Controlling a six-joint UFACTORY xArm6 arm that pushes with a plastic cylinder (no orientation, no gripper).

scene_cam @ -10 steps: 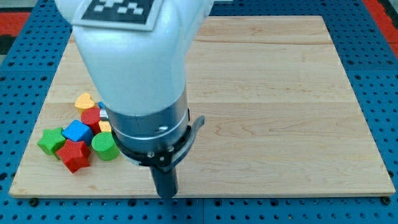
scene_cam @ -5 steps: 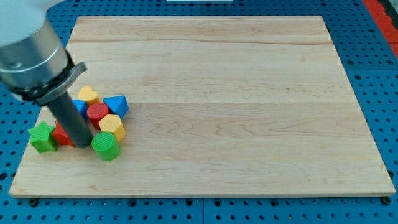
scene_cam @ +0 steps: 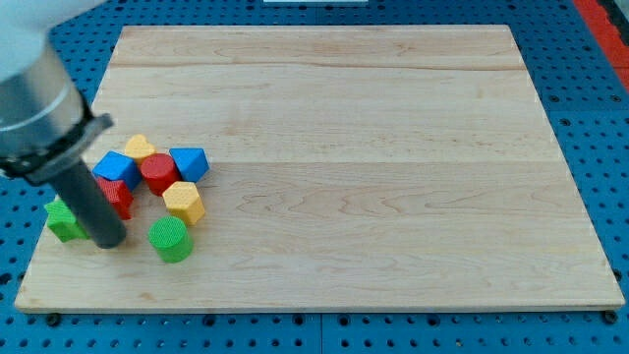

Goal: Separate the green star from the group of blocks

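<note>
The green star (scene_cam: pixel 61 219) lies at the view's left edge of the wooden board (scene_cam: pixel 373 147), partly hidden behind my rod. My tip (scene_cam: pixel 108 243) rests on the board just right of the star, between it and the green cylinder (scene_cam: pixel 170 239). The red star (scene_cam: pixel 116 196) sits right behind the rod. Up and to the right are the blue cube (scene_cam: pixel 116 166), the yellow heart (scene_cam: pixel 140 147), the red cylinder (scene_cam: pixel 157 173), the blue triangular block (scene_cam: pixel 190 162) and the yellow hexagonal block (scene_cam: pixel 183 201).
The board lies on a blue pegboard (scene_cam: pixel 590 59). The star is close to the board's left edge. The arm's body fills the view's upper left corner.
My rod swept from the board's lower middle to the left, then slid slightly left and down between the green star and the cluster. The blocks behind it shifted up and right.
</note>
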